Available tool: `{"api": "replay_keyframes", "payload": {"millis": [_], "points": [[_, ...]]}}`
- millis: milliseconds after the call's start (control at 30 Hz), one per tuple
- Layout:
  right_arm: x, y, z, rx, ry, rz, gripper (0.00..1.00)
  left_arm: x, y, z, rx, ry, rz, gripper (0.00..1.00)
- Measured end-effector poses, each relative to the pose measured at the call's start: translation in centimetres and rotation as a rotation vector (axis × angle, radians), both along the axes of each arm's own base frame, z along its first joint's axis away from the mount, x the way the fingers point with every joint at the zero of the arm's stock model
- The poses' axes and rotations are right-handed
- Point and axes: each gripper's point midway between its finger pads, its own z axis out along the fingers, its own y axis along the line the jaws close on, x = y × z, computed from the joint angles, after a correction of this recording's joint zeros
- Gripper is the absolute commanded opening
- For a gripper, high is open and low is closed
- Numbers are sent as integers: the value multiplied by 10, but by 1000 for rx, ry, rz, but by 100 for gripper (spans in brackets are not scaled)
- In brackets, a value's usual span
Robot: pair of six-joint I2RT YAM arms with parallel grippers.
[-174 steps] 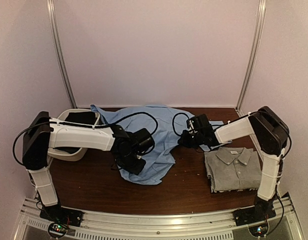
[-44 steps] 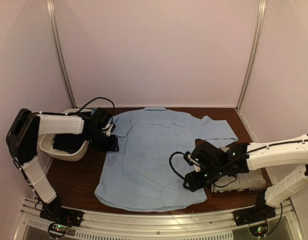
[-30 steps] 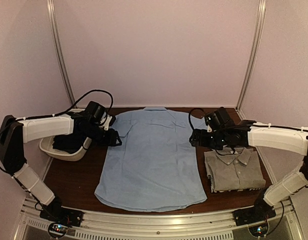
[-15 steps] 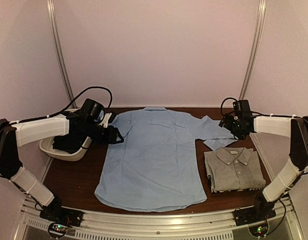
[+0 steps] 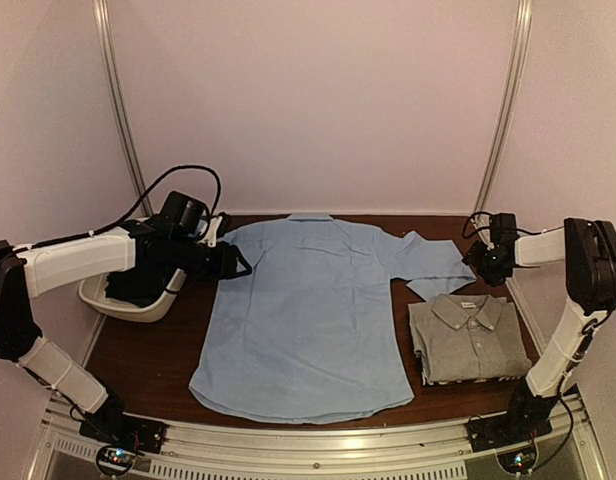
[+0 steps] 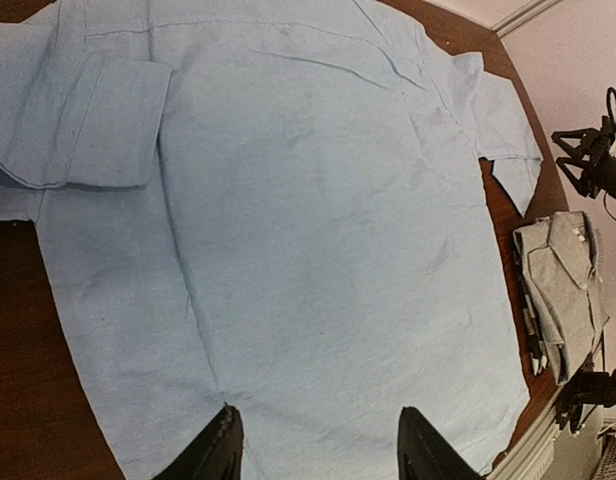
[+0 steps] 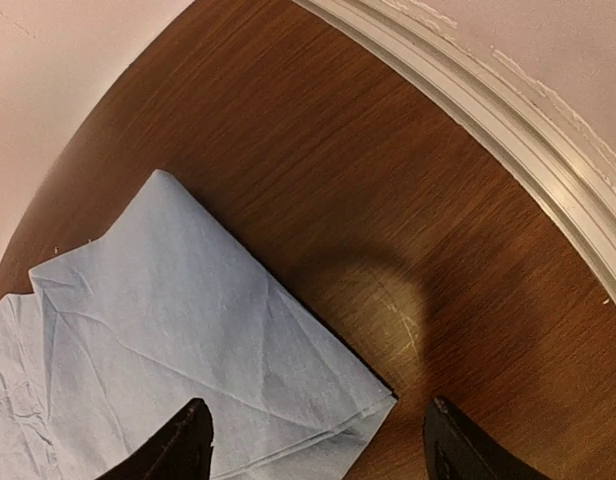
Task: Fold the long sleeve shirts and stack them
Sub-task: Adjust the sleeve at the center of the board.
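Observation:
A light blue shirt lies spread flat on the table, collar at the far side. Its left sleeve is folded in over the body, and its right sleeve sticks out to the right. A grey shirt lies folded at the front right. My left gripper hovers at the blue shirt's left shoulder, open, with only cloth below its fingers. My right gripper is open at the right sleeve's end. The cuff corner lies below and between its fingertips.
A white tub with dark cloth inside stands at the left edge, under my left arm. Bare wood runs from the sleeve to the pale wall trim at the far right. Metal posts stand in the back corners.
The right gripper has swung from the shirt's right side out to the sleeve end at the far right, and its jaws have opened. The left gripper rose and shifted.

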Motion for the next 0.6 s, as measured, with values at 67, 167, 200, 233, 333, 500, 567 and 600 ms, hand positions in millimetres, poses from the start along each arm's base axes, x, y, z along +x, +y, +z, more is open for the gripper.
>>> {"api": "replay_keyframes", "payload": {"millis": [67, 167, 200, 233, 333, 500, 567, 600], "points": [[2, 0, -7, 8, 7, 2, 72, 2, 0, 3, -5, -5, 10, 54], [3, 0, -17, 15, 17, 8, 70, 5, -1, 10, -16, -16, 20, 54], [3, 1, -19, 16, 20, 9, 70, 6, -1, 11, -19, -18, 23, 54], [4, 1, -23, 16, 26, 11, 69, 6, -1, 13, -22, -20, 25, 54], [5, 0, -31, 9, 40, 12, 68, 7, -2, 16, -29, -25, 29, 54], [14, -2, -32, -7, 32, 17, 60, 7, -1, 18, -31, -26, 37, 54], [16, -2, -33, -10, 31, 22, 54, 8, -1, 18, -30, -26, 38, 54], [18, -1, -33, -9, 31, 23, 50, 8, -1, 18, -29, -27, 39, 54]]}}
